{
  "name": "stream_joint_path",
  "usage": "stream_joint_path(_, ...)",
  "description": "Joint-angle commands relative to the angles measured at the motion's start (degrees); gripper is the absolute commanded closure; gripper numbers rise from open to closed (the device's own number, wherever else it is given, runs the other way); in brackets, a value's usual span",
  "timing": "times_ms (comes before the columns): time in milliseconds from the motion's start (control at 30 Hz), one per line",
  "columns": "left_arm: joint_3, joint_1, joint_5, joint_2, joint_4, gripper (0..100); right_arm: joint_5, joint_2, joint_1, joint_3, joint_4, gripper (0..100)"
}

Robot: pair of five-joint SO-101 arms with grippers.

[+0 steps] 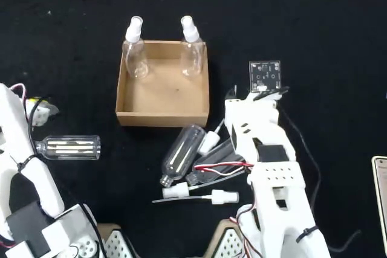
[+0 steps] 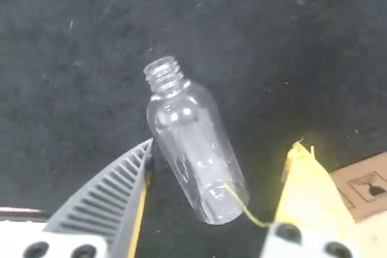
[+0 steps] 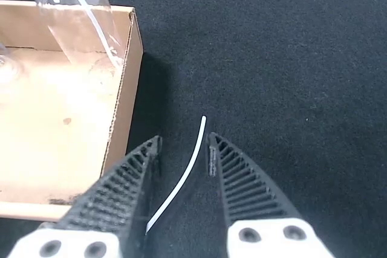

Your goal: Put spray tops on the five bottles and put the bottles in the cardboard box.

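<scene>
The cardboard box [image 1: 121, 98] holds two capped bottles [image 1: 134, 52] [image 1: 191, 49] standing in its far corners. A capless clear bottle [image 2: 192, 143] [image 1: 66, 147] lies on the black cloth, with my left gripper [image 2: 222, 144] open above it, one finger on either side. My right gripper [image 3: 184, 139] [image 1: 231, 98] is beside the box's right wall, its fingers a little apart. A thin white dip tube [image 3: 181, 179] runs between them. That tube seems to belong to a spray top [image 1: 210, 142] lying by the arm. The box wall [image 3: 124, 101] and a capped bottle [image 3: 78, 10] show in the right wrist view.
Two capless bottles [image 1: 183, 149] [image 1: 211, 161] lie in front of the box, the second under red and white wires. Two loose spray tops [image 1: 175, 190] [image 1: 225, 196] lie nearer the arm bases. A small black square board [image 1: 265, 75] sits right of the box.
</scene>
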Motion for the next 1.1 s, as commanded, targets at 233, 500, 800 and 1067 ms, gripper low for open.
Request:
stream_joint_path(233,7.3,-0.2,6.2,-0.4,-3.9,68,-0.4,-2.4,1.0,-0.5,-1.6,90.3)
stream_joint_path(500,17.2,-1.0,7.2,-0.4,-14.7,68,-0.4,-2.4,1.0,-0.5,-1.6,90.3)
stream_joint_path(800,22.7,-1.2,-2.5,-1.0,-20.8,69,-0.4,-2.4,1.0,-0.4,-1.6,90.3)
stream_joint_path(1067,21.1,-2.9,-18.6,-0.4,-21.4,97,-0.4,-2.4,1.0,-0.4,-1.6,90.3)
